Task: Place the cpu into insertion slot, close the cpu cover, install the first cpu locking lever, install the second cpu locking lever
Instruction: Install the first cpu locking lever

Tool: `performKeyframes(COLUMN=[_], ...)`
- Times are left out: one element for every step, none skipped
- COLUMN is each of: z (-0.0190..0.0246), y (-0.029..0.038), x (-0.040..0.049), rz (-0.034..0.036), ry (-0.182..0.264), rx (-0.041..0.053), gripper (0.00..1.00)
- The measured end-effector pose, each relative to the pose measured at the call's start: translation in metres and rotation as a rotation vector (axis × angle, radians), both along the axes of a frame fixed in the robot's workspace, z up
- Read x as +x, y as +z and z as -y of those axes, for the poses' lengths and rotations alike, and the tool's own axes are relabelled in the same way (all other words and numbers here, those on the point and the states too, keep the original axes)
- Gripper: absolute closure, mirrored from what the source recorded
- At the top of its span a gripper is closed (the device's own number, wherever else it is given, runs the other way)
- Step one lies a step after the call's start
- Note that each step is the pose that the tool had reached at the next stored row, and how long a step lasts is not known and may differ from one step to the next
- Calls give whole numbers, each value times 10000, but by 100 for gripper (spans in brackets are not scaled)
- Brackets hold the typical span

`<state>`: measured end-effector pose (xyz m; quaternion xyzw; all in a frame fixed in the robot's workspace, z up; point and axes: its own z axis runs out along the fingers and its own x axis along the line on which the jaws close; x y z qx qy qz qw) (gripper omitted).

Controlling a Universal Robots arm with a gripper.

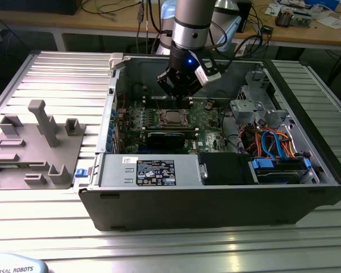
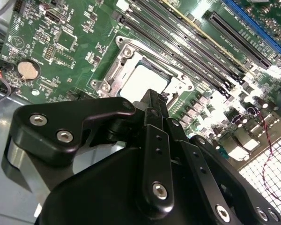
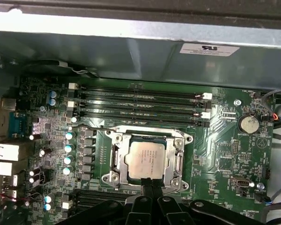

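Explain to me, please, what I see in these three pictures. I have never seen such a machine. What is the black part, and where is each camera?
The machine is a robot arm reaching into an open computer case that lies on a metal table. The exterior view is taken from a camera off the arm. The two wrist views come from cameras riding on the arm, looking down past its black gripper.

Inside the case is a green motherboard. In its middle sits the insertion slot, with the cpu, a silvery square chip, already lying in it. The cpu cover, a metal frame, lies down around the chip. The gripper's tip is at the socket's edge; it appears to hold nothing. Grey plastic holders lie on the table at the exterior view's left.
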<state>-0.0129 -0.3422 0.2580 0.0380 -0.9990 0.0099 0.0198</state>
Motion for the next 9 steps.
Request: performKeyframes(z=[0,0,0,0,0,0,1,0,0], y=[0,0,0,0,0,0,1,0,1], x=[-22,-41,-75,-99,-121,-138,-179,-210,-226], rz=[0,1,3,4,5,7,11,18,22], ry=[0,0,-1,-1,0,0,-1,-1,-1], rx=[0,-1,0,-1,-1,0,-1,-1,-2], gripper=[89,89,89,89,89,89,89,89,89])
